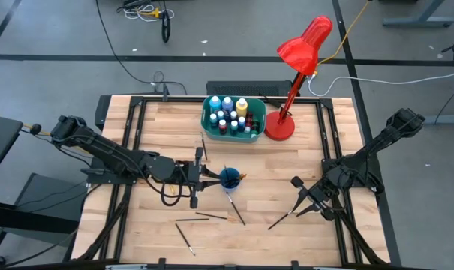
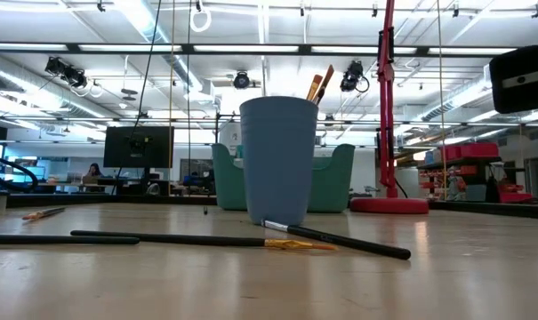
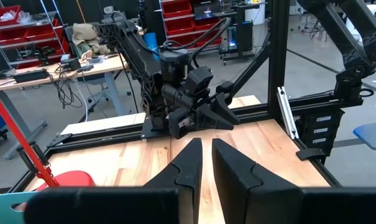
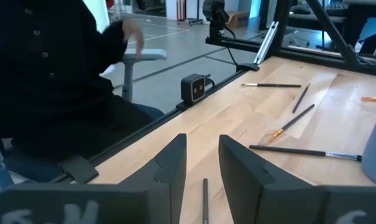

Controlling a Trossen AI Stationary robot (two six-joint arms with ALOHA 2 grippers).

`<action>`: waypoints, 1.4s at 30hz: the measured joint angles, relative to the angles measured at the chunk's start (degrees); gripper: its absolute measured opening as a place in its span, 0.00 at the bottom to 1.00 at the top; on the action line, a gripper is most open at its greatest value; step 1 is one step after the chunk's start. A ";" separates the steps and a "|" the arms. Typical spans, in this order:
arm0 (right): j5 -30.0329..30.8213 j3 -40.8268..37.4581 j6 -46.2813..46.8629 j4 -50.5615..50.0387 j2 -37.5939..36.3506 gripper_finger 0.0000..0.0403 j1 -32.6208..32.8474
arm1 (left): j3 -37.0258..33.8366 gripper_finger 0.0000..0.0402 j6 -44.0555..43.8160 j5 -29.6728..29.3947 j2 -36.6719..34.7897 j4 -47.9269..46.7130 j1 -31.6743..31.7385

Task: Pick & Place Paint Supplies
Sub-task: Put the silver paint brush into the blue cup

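A blue cup (image 1: 228, 178) (image 2: 277, 160) stands mid-table with brushes (image 2: 320, 84) sticking out of its top. My left gripper (image 1: 214, 178) (image 3: 203, 146) points level high above the table. Its fingers stand a narrow gap apart with nothing between them. Near the right edge my right gripper (image 1: 299, 198) (image 4: 203, 144) is open and low over the table. A thin dark paintbrush (image 4: 204, 199) (image 1: 283, 220) lies on the wood between its fingers, which do not touch it. Several more brushes (image 1: 211, 216) (image 2: 335, 240) lie flat on the near part of the table. The paint bottles (image 1: 228, 112) stand in the teal tub (image 1: 208, 120).
A red desk lamp (image 1: 302, 45) stands on its base (image 1: 279, 127) right of the tub at the far edge. Black frame rails (image 1: 136, 135) run along the table's sides. A person in dark clothes (image 4: 51, 81) sits just beyond the table's near edge.
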 joint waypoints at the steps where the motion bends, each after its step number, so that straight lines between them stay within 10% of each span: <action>1: -0.01 0.00 0.00 0.06 0.12 0.24 0.00 | 0.00 0.12 0.01 0.00 0.00 -0.01 -0.01; 32: -2.17 7.82 1.14 18.55 45.78 0.23 0.01 | 0.00 0.12 -0.01 0.02 0.00 -0.02 -0.02; 42: 2.04 7.85 3.48 21.24 48.37 0.17 0.00 | 0.00 0.12 -0.01 0.00 0.00 0.00 -0.02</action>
